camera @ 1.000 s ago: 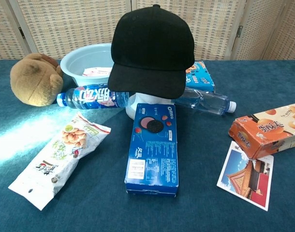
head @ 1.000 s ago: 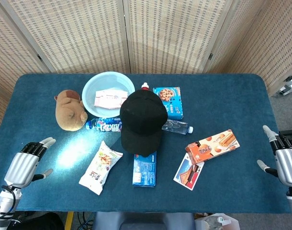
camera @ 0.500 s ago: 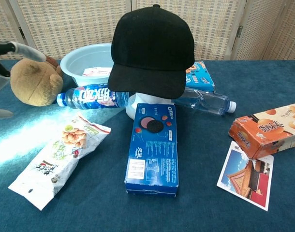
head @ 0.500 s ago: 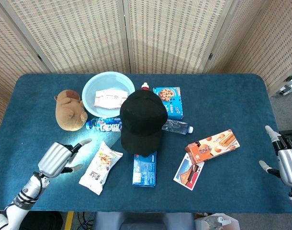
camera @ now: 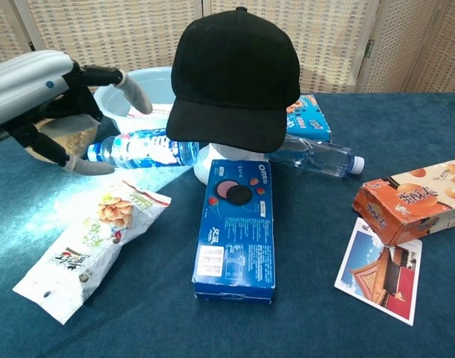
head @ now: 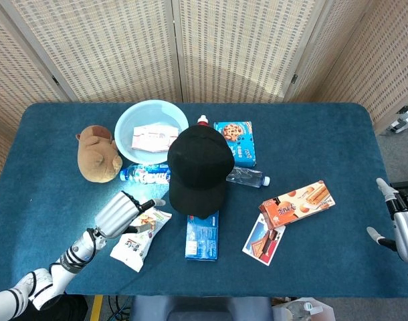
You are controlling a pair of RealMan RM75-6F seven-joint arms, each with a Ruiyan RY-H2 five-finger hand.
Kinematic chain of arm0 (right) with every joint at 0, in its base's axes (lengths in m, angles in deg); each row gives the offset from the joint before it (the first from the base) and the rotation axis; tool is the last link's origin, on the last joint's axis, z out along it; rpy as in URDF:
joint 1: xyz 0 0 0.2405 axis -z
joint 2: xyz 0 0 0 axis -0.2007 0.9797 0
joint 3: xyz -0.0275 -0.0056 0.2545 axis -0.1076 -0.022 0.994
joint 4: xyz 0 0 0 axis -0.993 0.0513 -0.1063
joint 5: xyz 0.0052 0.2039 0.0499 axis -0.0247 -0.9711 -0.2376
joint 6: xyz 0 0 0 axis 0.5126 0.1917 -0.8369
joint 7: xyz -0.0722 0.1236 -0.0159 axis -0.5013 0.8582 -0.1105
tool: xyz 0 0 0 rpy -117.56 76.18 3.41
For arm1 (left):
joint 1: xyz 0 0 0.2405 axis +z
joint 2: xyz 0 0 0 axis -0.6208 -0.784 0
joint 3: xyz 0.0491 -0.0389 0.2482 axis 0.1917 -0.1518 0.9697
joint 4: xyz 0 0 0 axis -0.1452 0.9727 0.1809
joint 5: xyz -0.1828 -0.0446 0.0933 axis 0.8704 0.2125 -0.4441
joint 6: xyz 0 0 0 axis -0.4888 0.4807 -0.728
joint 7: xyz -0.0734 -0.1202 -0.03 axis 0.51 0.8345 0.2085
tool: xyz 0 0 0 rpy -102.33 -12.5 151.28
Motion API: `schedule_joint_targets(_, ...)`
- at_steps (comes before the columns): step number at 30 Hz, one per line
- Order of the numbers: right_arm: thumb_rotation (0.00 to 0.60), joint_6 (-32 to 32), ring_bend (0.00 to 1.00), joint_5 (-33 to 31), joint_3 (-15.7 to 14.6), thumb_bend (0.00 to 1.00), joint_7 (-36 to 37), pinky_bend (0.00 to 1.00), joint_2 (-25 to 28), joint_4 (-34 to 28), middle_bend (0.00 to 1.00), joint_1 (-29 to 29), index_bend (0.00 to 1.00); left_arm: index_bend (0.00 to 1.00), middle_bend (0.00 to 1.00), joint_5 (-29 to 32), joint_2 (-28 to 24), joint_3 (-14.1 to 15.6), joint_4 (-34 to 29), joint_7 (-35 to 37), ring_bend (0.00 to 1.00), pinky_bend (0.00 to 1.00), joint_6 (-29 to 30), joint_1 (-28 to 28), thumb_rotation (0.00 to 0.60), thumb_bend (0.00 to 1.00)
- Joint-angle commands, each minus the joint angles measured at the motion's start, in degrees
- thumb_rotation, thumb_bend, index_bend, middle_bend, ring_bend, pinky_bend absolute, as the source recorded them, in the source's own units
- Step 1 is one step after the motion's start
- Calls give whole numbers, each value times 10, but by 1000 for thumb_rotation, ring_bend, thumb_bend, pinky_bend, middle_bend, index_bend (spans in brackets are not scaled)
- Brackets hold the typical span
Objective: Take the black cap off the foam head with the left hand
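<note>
A black cap [head: 197, 167] [camera: 235, 78] sits on a white foam head, of which only the base [camera: 205, 165] shows under the brim in the chest view. My left hand [head: 122, 212] [camera: 45, 97] hovers open, left of the cap and apart from it, above a snack bag [head: 140, 234] [camera: 89, 242], fingers spread toward the cap. My right hand [head: 404, 231] is open at the table's right edge, seen only in the head view.
Around the head lie a blue water bottle [camera: 142, 149], a clear bottle [camera: 317, 158], an Oreo box [camera: 236, 227], a cookie box [head: 235, 142], an orange box [head: 297, 202], a postcard [head: 263, 239], a plush bear [head: 98, 154] and a light-blue basin [head: 150, 130].
My left hand has moved right from the table's left edge toward the cap, over the snack bag, staying open. My right hand has drifted slightly further right.
</note>
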Motion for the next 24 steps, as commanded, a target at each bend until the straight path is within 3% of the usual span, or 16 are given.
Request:
schedule_joint_targets(1,600,0,220,-2,0,81,1,327,0,1,233,1,90,360,1000,-2,26,-1,31,9,990,1000,4,-17,600,105)
schedule_joint_targets(10,600,5,220,-10,1,81,3,327,-1,6,233,1,90,375,1000,16,89,-11,98,22,990,1000,22,-45,600,105)
schedule_joint_targets(24,600,10,220,-19,3,81,9,327,-1,14,233,2,90,401,1000,50,146,-18,148,39,994,1000,25,-79,600,106)
